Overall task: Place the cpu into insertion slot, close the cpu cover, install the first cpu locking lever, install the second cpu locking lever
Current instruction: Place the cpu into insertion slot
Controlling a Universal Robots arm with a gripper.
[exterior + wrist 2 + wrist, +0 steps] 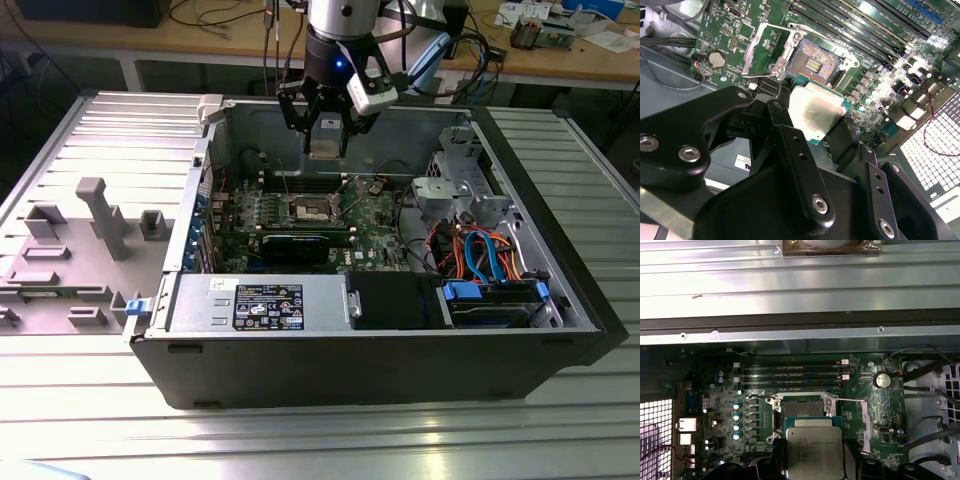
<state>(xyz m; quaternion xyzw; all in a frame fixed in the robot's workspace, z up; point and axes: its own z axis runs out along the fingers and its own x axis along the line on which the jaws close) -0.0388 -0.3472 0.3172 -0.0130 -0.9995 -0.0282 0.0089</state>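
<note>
Holding the cpu [815, 107] by two opposite edges, the gripper [328, 140] is closed on the chip; the black fingers [790, 145] press against its sides. The chip's dull metal top faces up toward the wrist cameras, roughly level.

- cpu: above the insertion slot [817, 62], not touching it. In both wrist views it overlaps the slot's near edge.
- insertion slot: open, dark contact field exposed.
- cpu cover [765, 50]: swung up off the slot, standing tilted just beside it.
- arm: comes straight down in the exterior view, wrist vertical, fingers pointing down at the slot.
- green circuit board [370, 215] surrounds the slot. The long memory slots [855, 20] run near the slot, on the sides next to the cover's hinge side.
- open computer case [300, 350] encloses the board.
</note>
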